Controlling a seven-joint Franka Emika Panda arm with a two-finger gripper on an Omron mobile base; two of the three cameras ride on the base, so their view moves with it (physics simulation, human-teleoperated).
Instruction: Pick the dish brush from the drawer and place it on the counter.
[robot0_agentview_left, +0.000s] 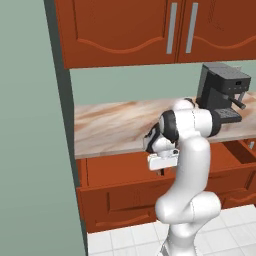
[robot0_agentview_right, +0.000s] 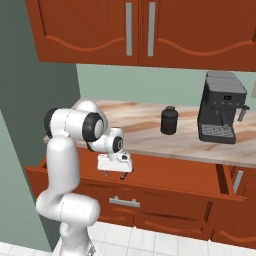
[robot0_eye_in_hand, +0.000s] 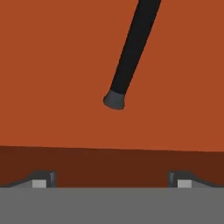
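The dish brush (robot0_eye_in_hand: 130, 59), a thin black stick with a grey end, lies slanted on the reddish-brown floor of the open drawer (robot0_eye_in_hand: 52, 65). In the hand view my gripper (robot0_eye_in_hand: 112, 180) points down into the drawer, with the brush's grey end a little ahead of the gap between the jaws. The jaws stand wide apart and nothing is between them, so the gripper is open. From the base, the gripper (robot0_agentview_left: 161, 170) (robot0_agentview_right: 114, 174) hangs just over the pulled-out drawer (robot0_agentview_left: 117, 172) (robot0_agentview_right: 175, 175), below the front edge of the marble counter (robot0_agentview_left: 115, 125) (robot0_agentview_right: 140, 122).
A black coffee machine (robot0_agentview_left: 222, 92) (robot0_agentview_right: 221, 107) stands at the counter's right end. A squat dark jar (robot0_agentview_right: 169, 120) sits mid-counter. Wooden wall cabinets (robot0_agentview_left: 125, 30) (robot0_agentview_right: 125, 30) hang above. A green wall (robot0_agentview_left: 30, 150) closes off the left side.
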